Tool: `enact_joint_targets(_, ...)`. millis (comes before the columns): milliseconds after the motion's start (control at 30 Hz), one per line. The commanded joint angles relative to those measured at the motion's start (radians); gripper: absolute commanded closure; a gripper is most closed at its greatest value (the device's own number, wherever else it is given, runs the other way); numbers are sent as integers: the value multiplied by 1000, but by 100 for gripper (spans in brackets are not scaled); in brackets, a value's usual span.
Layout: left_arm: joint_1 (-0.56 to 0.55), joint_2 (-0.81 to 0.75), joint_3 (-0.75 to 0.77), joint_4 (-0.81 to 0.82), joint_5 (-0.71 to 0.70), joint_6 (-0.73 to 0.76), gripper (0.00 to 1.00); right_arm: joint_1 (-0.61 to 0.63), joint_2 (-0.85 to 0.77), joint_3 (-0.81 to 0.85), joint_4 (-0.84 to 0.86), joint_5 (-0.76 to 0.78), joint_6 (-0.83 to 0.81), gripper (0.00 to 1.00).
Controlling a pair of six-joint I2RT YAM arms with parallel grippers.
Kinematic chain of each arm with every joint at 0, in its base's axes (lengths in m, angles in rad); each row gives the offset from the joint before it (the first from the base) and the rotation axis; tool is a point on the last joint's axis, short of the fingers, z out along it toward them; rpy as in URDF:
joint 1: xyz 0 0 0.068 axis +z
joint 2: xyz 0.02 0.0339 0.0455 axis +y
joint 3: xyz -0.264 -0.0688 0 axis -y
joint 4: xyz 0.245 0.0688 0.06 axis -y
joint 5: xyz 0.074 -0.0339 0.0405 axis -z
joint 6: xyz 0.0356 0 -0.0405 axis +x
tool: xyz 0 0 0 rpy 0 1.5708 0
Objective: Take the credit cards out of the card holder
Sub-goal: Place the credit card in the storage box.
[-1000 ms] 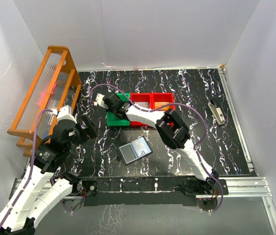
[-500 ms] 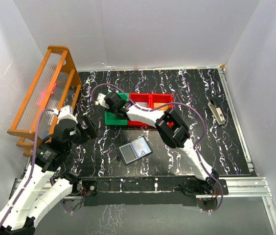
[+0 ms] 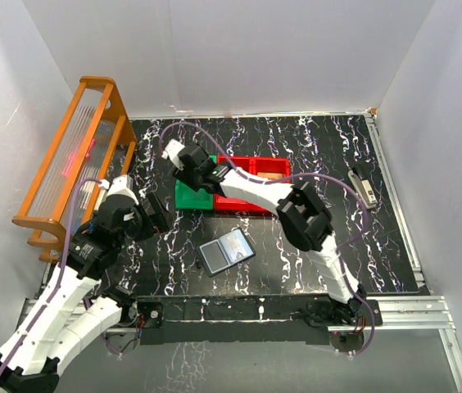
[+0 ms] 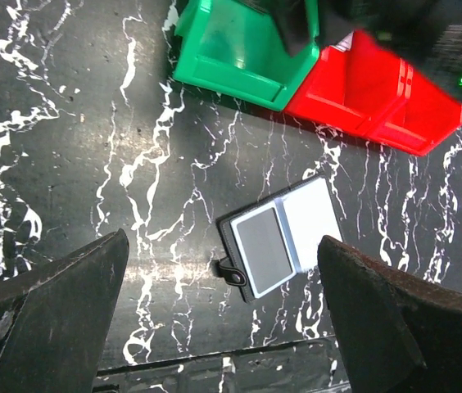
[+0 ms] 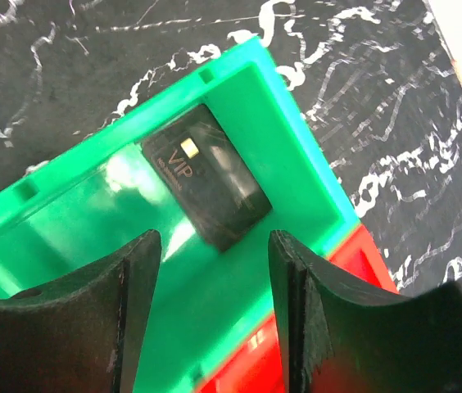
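Note:
The card holder (image 3: pixel 227 250) lies open on the black marbled table, one inner panel grey and the other pale; its clasp points left in the left wrist view (image 4: pixel 284 237). A black credit card (image 5: pixel 206 176) marked VIP lies flat inside the green bin (image 3: pixel 190 199), near its far wall. My right gripper (image 3: pixel 194 168) hangs over that bin, open (image 5: pixel 212 246), with nothing between its fingers and the card just beyond them. My left gripper (image 3: pixel 153 214) hovers left of the holder, wide open (image 4: pixel 221 239) and empty.
Two red bins (image 3: pixel 251 166) adjoin the green one on its right. An orange wooden rack (image 3: pixel 75 155) stands along the left wall. A small stapler-like object (image 3: pixel 364 187) lies at the right edge. White walls enclose the table.
My right gripper has opened over the green bin and the black card now lies loose in it. The left arm has shifted slightly to the right.

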Motion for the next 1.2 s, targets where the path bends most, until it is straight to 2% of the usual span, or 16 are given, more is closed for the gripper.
enact_joint_targets(0,2,17,-26,33,104,-14,1,-10,-292,-153,120,-3,307,45)
enact_joint_targets(67,2,38,-41,50,170,-26,1,-23,-415,-312,154,-20,481,42)
enact_joint_targets(233,2,93,-94,134,402,-42,3,-76,-715,-771,294,-311,874,44)
enact_joint_targets(367,2,159,-126,234,642,-68,10,-79,-835,-1025,400,-473,1106,50)
enact_joint_targets(467,-7,228,-118,237,743,-72,13,-76,-850,-1148,479,-570,1235,59)
enact_joint_targets(567,-62,273,-82,208,721,-72,14,-72,-844,-1205,533,-611,1291,66)
enact_joint_targets(667,-154,308,-74,240,660,-121,17,-72,-830,-1208,523,-614,1291,68)
enact_joint_targets(800,-264,386,-78,251,534,-177,27,-72,-794,-1192,494,-645,1275,75)
enact_joint_targets(867,-277,413,-88,254,504,-198,29,-71,-776,-1192,503,-670,1273,76)
enact_joint_targets(967,-277,430,-144,355,503,-235,32,-72,-751,-1193,501,-684,1273,76)
enact_joint_targets(1167,-278,491,-165,423,461,-287,43,-72,-686,-1172,470,-734,1256,79)
